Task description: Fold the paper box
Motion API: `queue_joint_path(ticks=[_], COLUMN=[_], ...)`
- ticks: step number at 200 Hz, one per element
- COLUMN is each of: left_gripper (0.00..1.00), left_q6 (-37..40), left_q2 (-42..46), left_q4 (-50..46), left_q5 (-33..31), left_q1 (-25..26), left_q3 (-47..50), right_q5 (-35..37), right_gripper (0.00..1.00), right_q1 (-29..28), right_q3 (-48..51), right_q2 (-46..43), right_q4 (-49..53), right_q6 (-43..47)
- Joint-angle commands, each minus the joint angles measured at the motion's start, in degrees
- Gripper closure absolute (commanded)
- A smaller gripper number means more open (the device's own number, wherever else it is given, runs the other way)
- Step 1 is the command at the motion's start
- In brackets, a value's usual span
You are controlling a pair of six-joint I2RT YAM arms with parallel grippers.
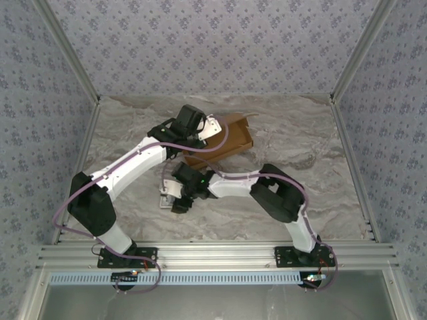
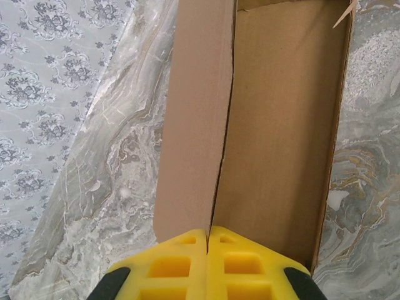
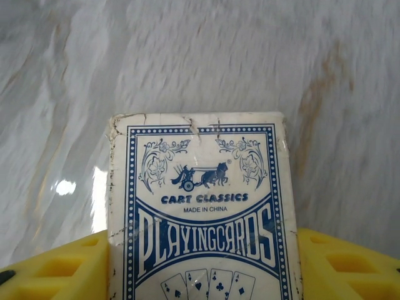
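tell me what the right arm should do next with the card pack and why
Probably lift the card pack off the table toward the paper box. The right gripper has fingers against both of the pack's sides, and the left gripper, shut on the box's upright wall, holds its inside open.

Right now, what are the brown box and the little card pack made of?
The brown box looks like plain cardboard, dull and unprinted, with raw cut edges. The card pack is probably thin printed card, slightly shiny; its top edge is cracked and frayed white.
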State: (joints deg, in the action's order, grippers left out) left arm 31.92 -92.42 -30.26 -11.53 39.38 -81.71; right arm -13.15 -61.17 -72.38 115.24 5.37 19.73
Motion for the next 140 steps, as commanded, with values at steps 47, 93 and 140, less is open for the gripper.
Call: queue_joint_path(ticks=[47,93,140], left_gripper=[1.00,1.00,1.00], left_q6=[0.07,-0.19,-0.24], left_q2=[0.49,0.68,0.84], left_q4=[-0.54,-0.68,-0.58], left_q5=[0.85,1.00,1.14], left_q1=[0.27,0.35,0.58], left_q3=[-0.55,-0.40,-0.07], right_q5=[11.14,14.22,23.05], right_gripper=[0.52,0.53,0.54], right_q1=[3.42,14.34,17.63], right_q3=[25.10,31.14,23.76], right_q2=[-25.64,-37.80,-33.83], right_q4=[-8.07,-11.70,-11.43], right_q6=[-13.53,-23.25,-28.09])
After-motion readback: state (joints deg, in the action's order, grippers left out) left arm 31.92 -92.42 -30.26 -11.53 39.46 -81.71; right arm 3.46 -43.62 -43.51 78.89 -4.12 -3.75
